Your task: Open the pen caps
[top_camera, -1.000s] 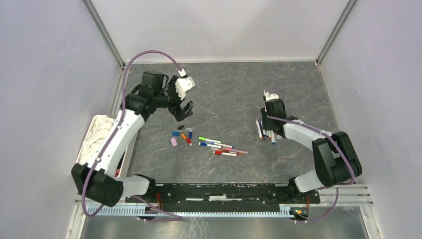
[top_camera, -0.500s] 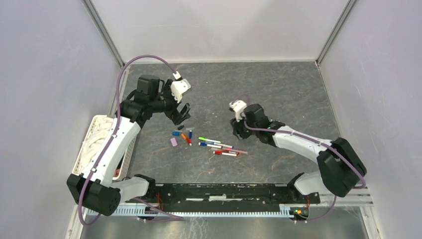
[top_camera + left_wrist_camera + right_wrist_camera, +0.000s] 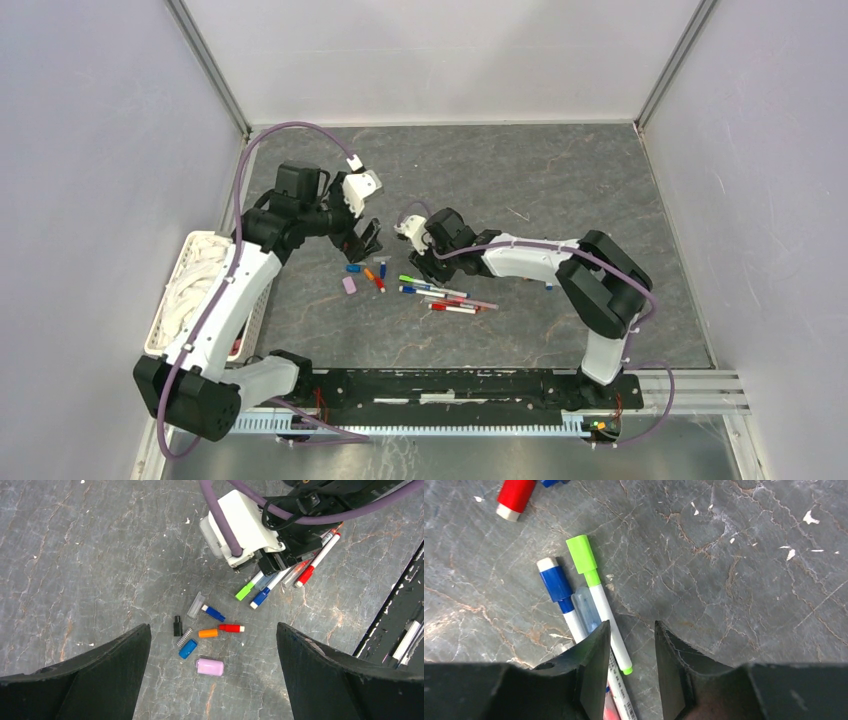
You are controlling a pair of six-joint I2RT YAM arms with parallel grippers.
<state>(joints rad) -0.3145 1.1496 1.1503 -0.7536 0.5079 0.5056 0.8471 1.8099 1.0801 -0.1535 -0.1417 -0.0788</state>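
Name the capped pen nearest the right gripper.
Green-capped pen: in the wrist view its barrel runs between the fingers of the right gripper; the blue-capped pen lies outside them.

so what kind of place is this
Probably a robotics lab test cell: plain pale walls on aluminium framing box in a dark stone-look table, and the left arm and right arm are bolted to a rail at its near edge.
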